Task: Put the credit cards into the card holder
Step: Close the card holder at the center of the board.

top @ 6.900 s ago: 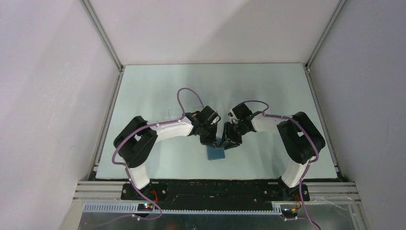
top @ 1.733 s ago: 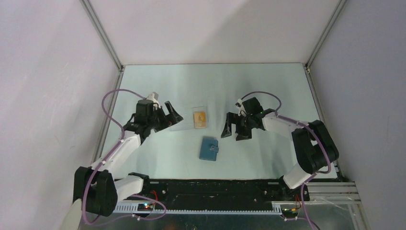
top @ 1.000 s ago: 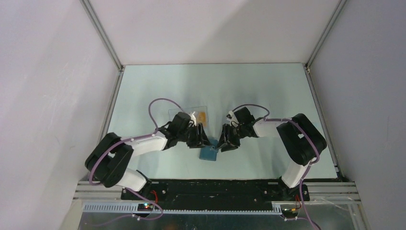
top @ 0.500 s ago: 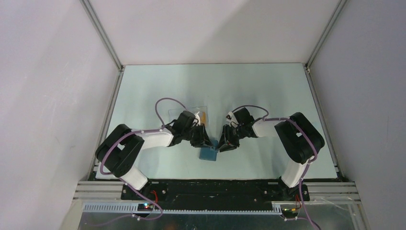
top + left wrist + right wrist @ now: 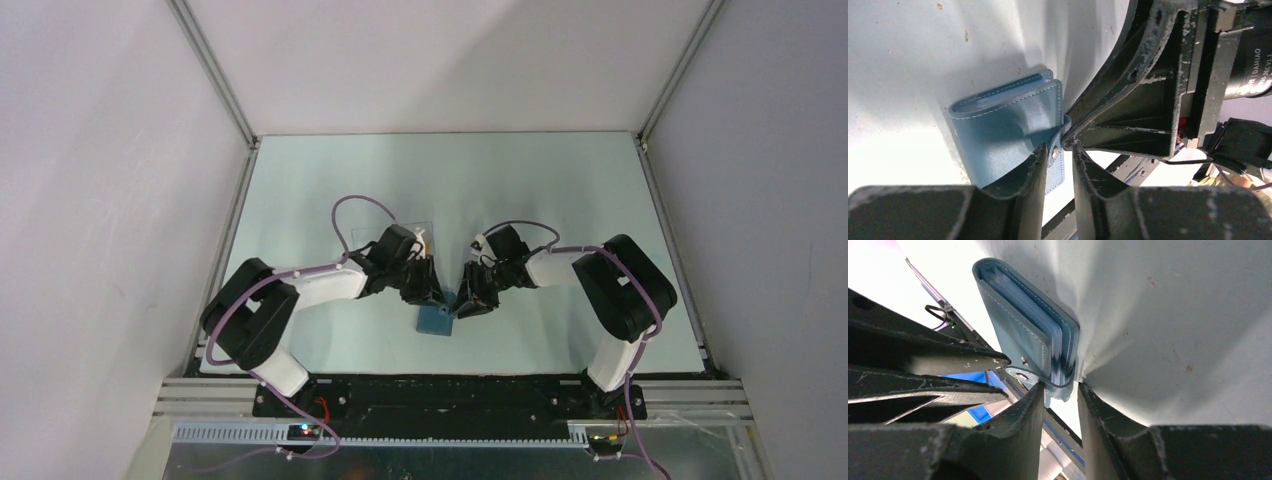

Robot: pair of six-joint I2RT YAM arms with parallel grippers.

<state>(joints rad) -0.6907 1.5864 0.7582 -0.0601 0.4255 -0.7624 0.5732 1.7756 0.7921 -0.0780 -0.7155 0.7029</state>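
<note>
Arms folded inward, elbows out, jaws around card holder strap.

Card holder: blue leather-look skin, smooth, soft sheen, pale stitching. Small bright metal snap on its tab. Left gripper and right gripper: hard black plastic, matt, edges scuffed grey-white. Table: pale, smooth, matt, few brown specks. Arm shells: glossy white plastic.
</note>
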